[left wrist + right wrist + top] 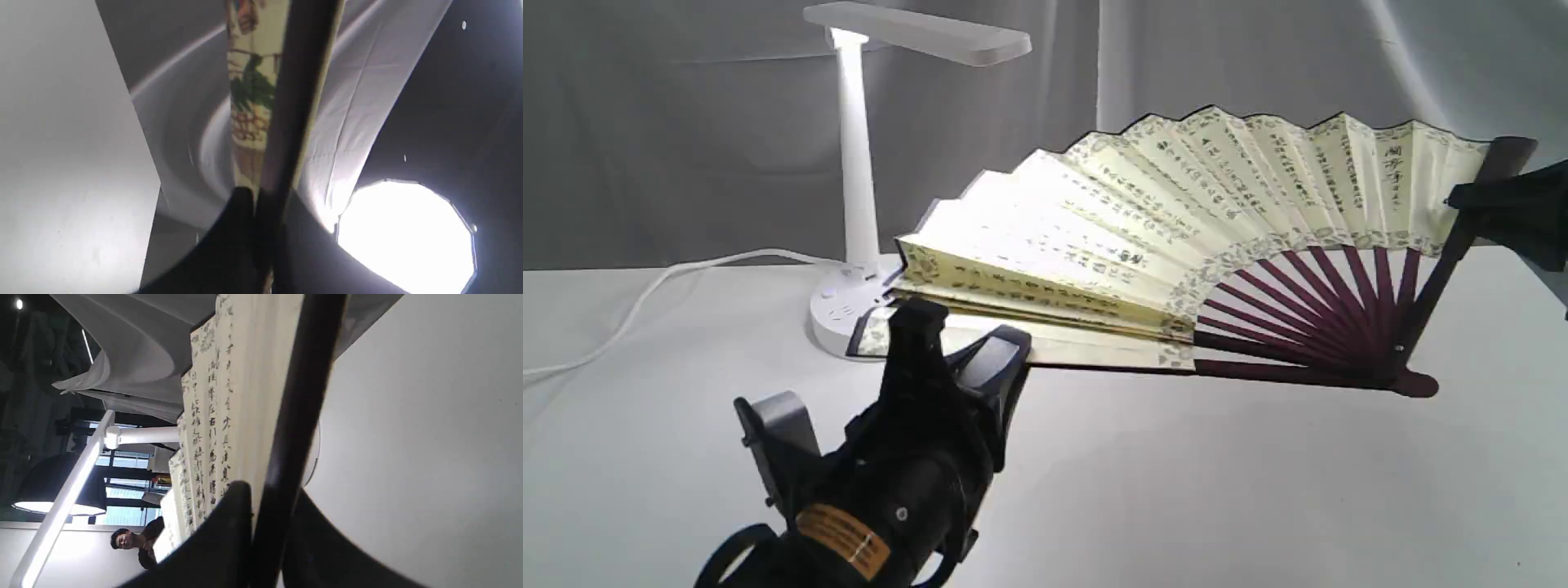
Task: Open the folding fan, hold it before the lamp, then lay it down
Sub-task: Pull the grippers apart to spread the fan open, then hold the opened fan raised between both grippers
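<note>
The folding fan (1176, 204) is spread wide over the desk (1176, 506), with its pivot low at the right; I cannot tell whether the pivot touches the desk. The lower guard runs nearly level leftward to the left fingers (915, 327), which are clamped on it. The right fingers (1499, 204) grasp the raised guard at far right. The lamp (856, 163) stands just behind the fan's left end. Its base is probably what to clear when lowering. The cord (645, 294) trails left.

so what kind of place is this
Probably an indoor studio or lab set up for filming: a grey cloth backdrop, a white table and a bright octagonal studio light.
</note>
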`<act>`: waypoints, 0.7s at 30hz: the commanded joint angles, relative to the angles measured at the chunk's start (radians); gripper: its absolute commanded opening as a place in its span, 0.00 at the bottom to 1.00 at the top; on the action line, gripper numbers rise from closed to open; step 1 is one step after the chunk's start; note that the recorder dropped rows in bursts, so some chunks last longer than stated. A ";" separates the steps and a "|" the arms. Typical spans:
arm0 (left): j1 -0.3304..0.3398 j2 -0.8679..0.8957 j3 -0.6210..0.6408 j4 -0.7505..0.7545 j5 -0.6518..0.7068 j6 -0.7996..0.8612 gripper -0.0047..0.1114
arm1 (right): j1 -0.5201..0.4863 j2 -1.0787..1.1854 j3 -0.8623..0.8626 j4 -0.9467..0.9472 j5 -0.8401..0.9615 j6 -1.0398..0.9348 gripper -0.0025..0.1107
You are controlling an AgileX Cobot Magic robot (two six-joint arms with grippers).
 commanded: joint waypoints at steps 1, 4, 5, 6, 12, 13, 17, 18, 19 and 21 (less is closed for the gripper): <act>-0.069 -0.024 0.009 -0.266 -0.068 0.038 0.04 | -0.032 -0.002 -0.003 -0.044 -0.046 -0.031 0.02; -0.105 -0.024 0.009 -0.321 -0.068 0.079 0.04 | -0.048 -0.002 -0.003 -0.043 -0.046 -0.011 0.02; -0.114 -0.024 0.009 -0.323 -0.068 0.079 0.04 | -0.057 -0.002 -0.003 -0.043 -0.046 -0.011 0.02; -0.119 -0.024 0.009 -0.320 -0.068 0.074 0.04 | -0.063 -0.002 -0.003 -0.043 -0.046 -0.009 0.02; -0.149 -0.024 0.009 -0.382 -0.068 0.039 0.04 | -0.108 -0.002 -0.003 -0.043 -0.046 -0.009 0.02; -0.149 -0.024 0.009 -0.393 -0.068 0.039 0.04 | -0.113 -0.002 -0.003 -0.043 -0.046 -0.009 0.02; -0.149 -0.024 0.011 -0.398 -0.068 0.039 0.04 | -0.131 -0.002 -0.003 -0.045 -0.046 -0.005 0.02; -0.149 -0.024 0.011 -0.398 -0.068 0.039 0.04 | -0.131 -0.002 -0.003 -0.045 -0.046 -0.005 0.02; -0.149 -0.024 0.011 -0.398 -0.068 0.039 0.04 | -0.133 -0.002 -0.003 -0.045 -0.046 -0.005 0.02; -0.149 -0.024 0.011 -0.398 -0.068 0.039 0.04 | -0.133 -0.002 -0.003 -0.045 -0.046 -0.005 0.02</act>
